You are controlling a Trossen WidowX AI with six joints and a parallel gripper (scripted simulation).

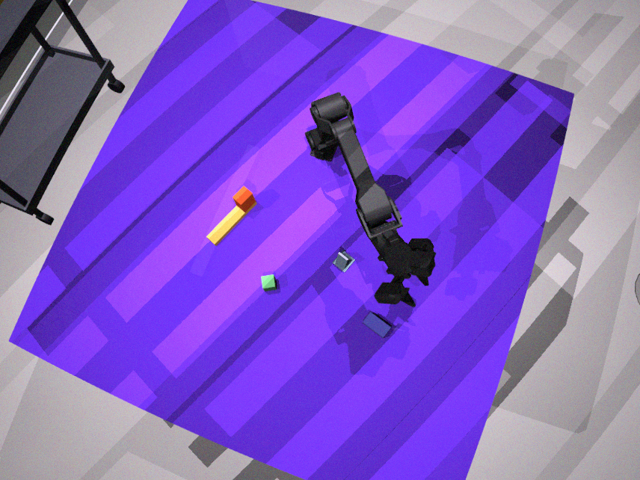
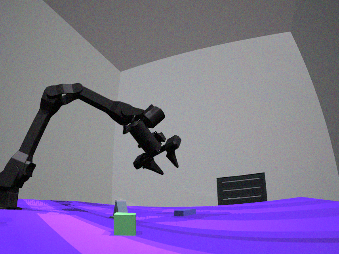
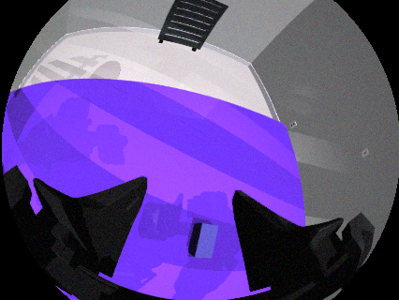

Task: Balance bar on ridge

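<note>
A short dark blue bar (image 1: 377, 324) (image 2: 185, 212) (image 3: 206, 240) lies flat on the purple table. The ridge, a small grey-blue wedge (image 1: 343, 260) (image 2: 120, 206), stands to its left, apart from it. My gripper (image 1: 419, 293) (image 2: 169, 169) (image 3: 188, 188) is open and empty. It hangs high above the table, tilted downward, a little behind the blue bar. In the wrist view the bar shows low between the two fingers.
A green cube (image 1: 268, 282) (image 2: 124, 224) sits left of the ridge. A long yellow bar (image 1: 225, 225) with an orange cube (image 1: 243, 197) at its end lies further left. A dark cart (image 1: 41, 103) stands off the table's left corner. A dark slatted panel (image 2: 241, 188) (image 3: 192, 19) leans on the wall.
</note>
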